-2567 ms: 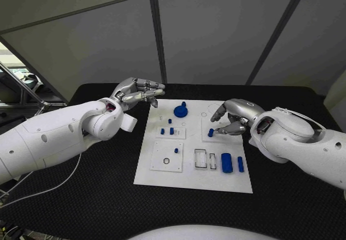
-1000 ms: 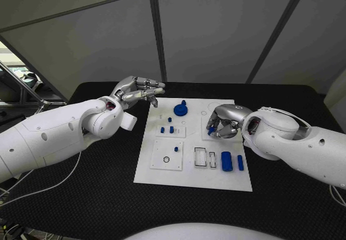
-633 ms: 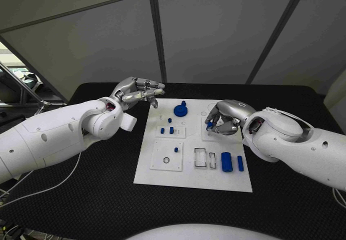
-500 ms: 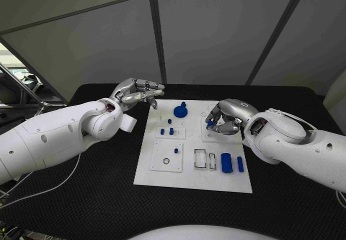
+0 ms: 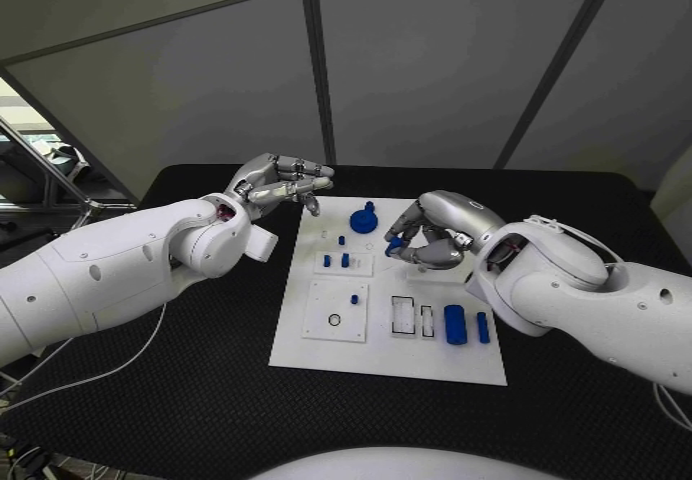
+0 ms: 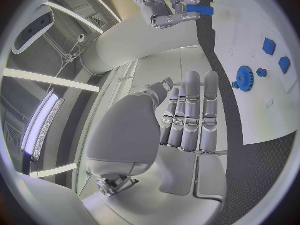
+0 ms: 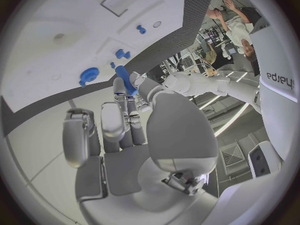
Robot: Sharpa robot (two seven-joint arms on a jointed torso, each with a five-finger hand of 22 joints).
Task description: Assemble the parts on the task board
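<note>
Right hand: one blue peg, grasped.
Your right hand pinches a blue peg above the task board; your left hand, fingers nearly straight and empty, hovers far left.

- The right robot hand covers part of the task board beneath it.
- The blue peg it pinches is half hidden by its fingers.

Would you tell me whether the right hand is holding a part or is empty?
Holding one: the right hand pinches a small blue peg between its fingertips above the task board.
</note>
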